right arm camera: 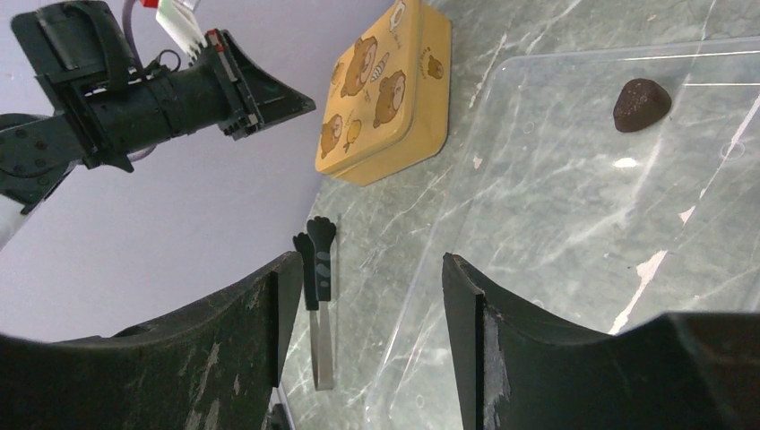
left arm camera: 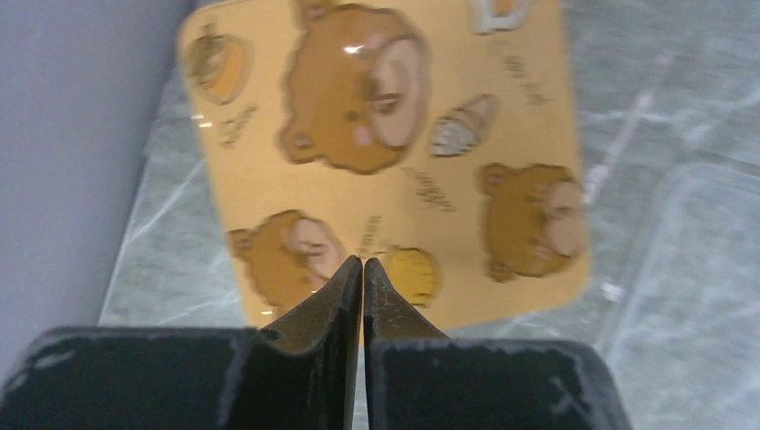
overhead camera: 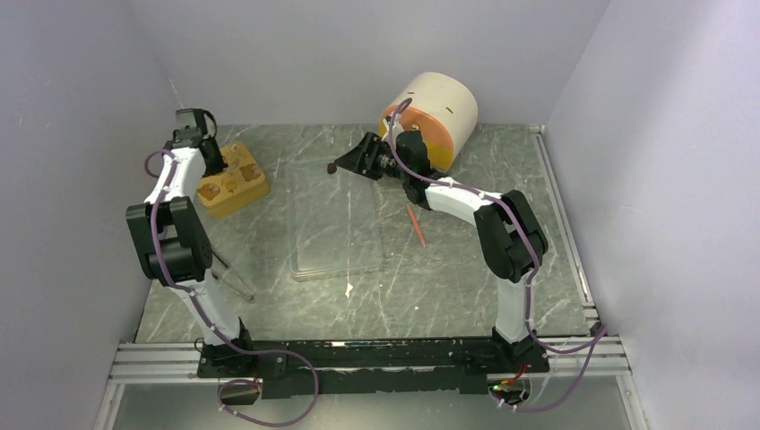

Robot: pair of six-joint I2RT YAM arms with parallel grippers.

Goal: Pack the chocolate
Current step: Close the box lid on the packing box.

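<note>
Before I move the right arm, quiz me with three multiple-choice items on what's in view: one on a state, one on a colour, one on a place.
1. The left gripper, by the tin, is:
A wide open; B shut, holding nothing; C half open.

2. The stick is:
A green; B orange-red; C blue.

3. The dark chocolate lies:
A on the tin; B touching the stick; C on the clear tray.

Answers:
1 B, its jaws meet with nothing between them.
2 B, the top view shows it orange-red against the grey table.
3 C, the right wrist view shows it inside the tray's rim.
</note>
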